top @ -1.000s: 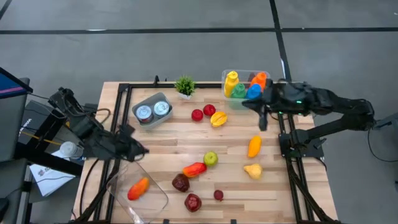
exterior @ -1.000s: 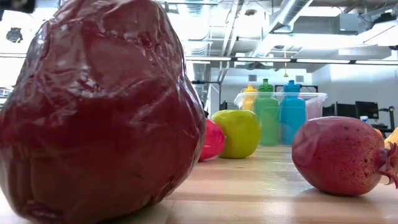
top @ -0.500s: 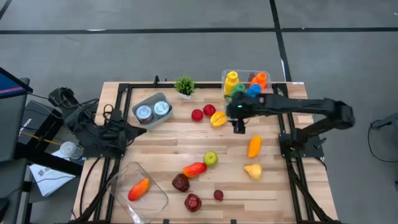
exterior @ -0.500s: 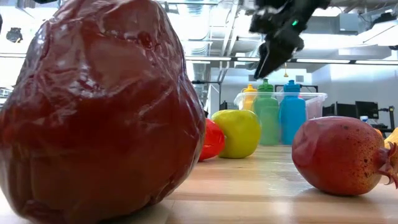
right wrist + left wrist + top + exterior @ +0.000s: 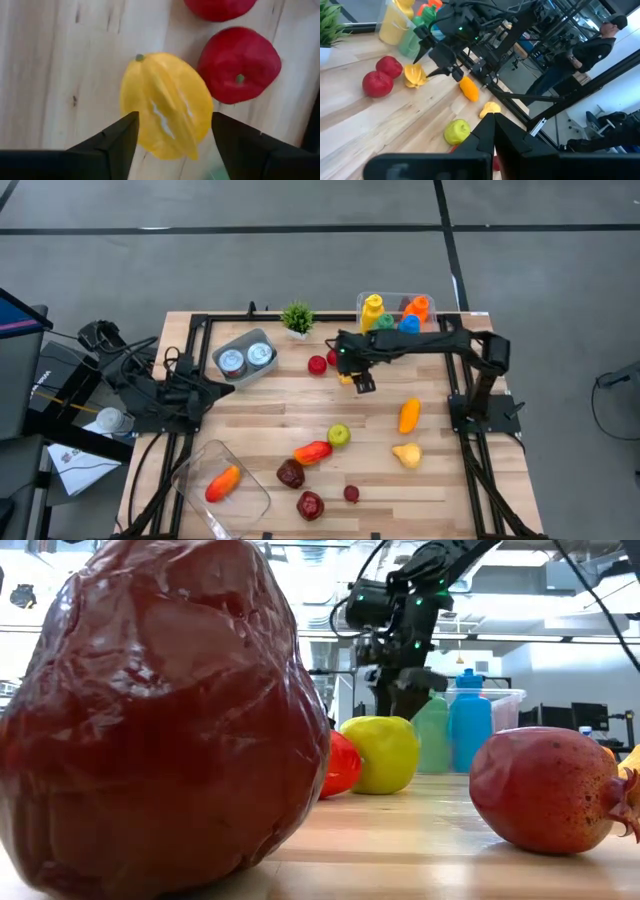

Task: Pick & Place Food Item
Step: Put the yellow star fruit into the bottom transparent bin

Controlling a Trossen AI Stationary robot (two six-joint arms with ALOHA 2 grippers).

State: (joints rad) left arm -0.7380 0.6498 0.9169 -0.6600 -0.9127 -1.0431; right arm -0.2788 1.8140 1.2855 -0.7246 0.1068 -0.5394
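Observation:
A yellow star fruit point(image 5: 165, 107) lies on the wooden table point(image 5: 260, 415) beside two red fruits point(image 5: 239, 65). My right gripper point(image 5: 172, 135) hangs over it, open and pointing steeply down, one finger on either side of the fruit and apart from it; from above, the gripper point(image 5: 358, 380) hides most of the fruit point(image 5: 346, 377). My left gripper point(image 5: 490, 122) is shut on nothing and waits at the table's left edge point(image 5: 222, 387).
A clear box point(image 5: 222, 483) at the near left holds an orange-red fruit. A green apple point(image 5: 339, 435), a red pepper point(image 5: 313, 451), an orange fruit point(image 5: 409, 415), a yellow pear point(image 5: 406, 453) and dark red fruits point(image 5: 291, 473) lie about. At the back stand a can tub point(image 5: 245, 358), a plant point(image 5: 296, 318) and a bottle bin point(image 5: 395, 315).
My right gripper has swung from beside the bottle bin toward the table's left, sunk and tipped downward until it stands over the yellow star fruit. My left gripper drew away from the clear box toward the far edge, then kept still.

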